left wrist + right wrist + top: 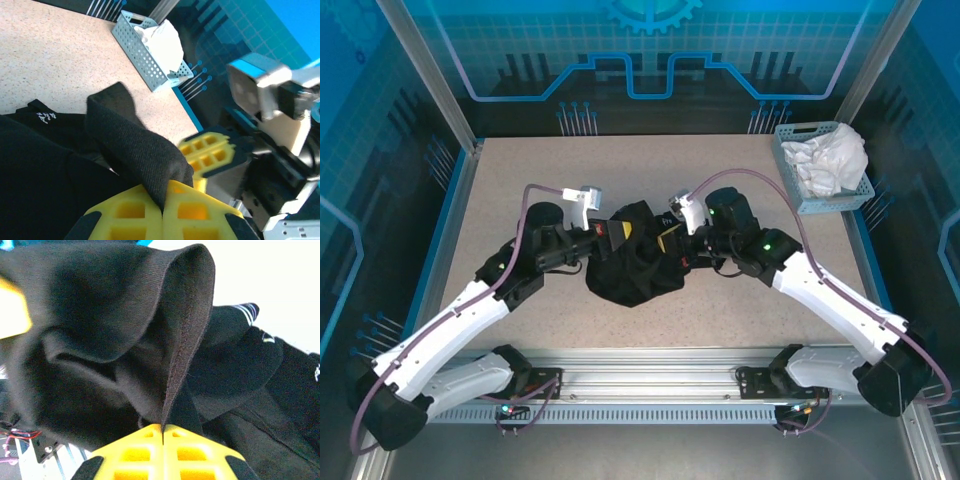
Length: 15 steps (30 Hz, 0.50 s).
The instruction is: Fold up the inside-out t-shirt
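We judge the t-shirt limp and light, best taken at seamed edges, where left gripper and right gripper pinch it.

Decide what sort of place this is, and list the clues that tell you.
Most likely a robotics lab work cell, not a home: two robot arms are bolted to a metal rail at a speckled table, walled in by blue printed panels, with a black t-shirt bunched between them.
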{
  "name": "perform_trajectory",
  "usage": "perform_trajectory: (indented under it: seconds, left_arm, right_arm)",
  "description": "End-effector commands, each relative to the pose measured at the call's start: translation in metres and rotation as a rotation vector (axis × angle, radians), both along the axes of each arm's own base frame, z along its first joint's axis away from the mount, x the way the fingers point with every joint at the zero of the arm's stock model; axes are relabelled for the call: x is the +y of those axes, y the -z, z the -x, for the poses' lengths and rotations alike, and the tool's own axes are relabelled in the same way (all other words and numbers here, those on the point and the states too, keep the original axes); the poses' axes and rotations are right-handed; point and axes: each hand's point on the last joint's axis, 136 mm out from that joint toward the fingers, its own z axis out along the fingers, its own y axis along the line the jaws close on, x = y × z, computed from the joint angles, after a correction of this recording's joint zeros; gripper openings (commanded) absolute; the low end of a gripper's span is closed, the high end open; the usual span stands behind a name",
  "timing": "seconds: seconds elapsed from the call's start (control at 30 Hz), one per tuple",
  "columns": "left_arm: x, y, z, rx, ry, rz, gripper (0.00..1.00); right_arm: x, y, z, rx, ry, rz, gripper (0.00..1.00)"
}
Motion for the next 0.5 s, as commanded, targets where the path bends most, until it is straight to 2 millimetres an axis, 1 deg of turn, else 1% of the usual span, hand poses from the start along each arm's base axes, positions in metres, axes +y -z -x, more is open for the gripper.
perform_trajectory:
  seconds: [0.0, 0.1, 0.17, 0.2, 0.23, 0.3, 0.37, 0.4, 0.47]
  left_arm:
    - [0.004, -0.006, 0.002, 0.001, 0.026, 0.086, 0.0]
    - [0.01, 0.002, 0.002, 0.024, 0.039, 0.133, 0.02]
    - [0.009, 0.001, 0.005, 0.027, 0.068, 0.185, 0.0]
    - [0.009, 0.0, 0.007, 0.026, 0.083, 0.208, 0.0]
    - [0.008, -0.001, 0.01, 0.021, 0.095, 0.222, 0.0]
    - [0.007, -0.005, 0.014, 0.008, 0.118, 0.234, 0.0]
    - [0.007, -0.007, 0.017, -0.003, 0.125, 0.235, 0.0]
    - [0.008, -0.008, 0.018, -0.004, 0.127, 0.233, 0.0]
    - [0.008, -0.009, 0.019, -0.007, 0.127, 0.226, 0.0]
  right_arm:
    - [0.0, -0.038, 0.012, -0.095, -0.077, -0.117, 0.0]
    - [0.003, -0.054, 0.019, -0.122, -0.128, -0.196, 0.0]
    - [0.002, -0.054, 0.017, -0.13, -0.12, -0.193, 0.0]
    - [0.0, -0.049, 0.01, -0.121, -0.084, -0.167, 0.0]
    - [-0.005, -0.043, 0.003, -0.108, -0.037, -0.127, 0.04]
    - [-0.019, -0.023, -0.015, -0.066, 0.08, 0.002, 0.19]
    - [-0.027, -0.012, -0.021, -0.06, 0.124, 0.097, 0.3]
    - [-0.027, -0.013, -0.019, -0.082, 0.117, 0.119, 0.33]
    - [-0.02, -0.026, -0.01, -0.157, 0.065, 0.107, 0.36]
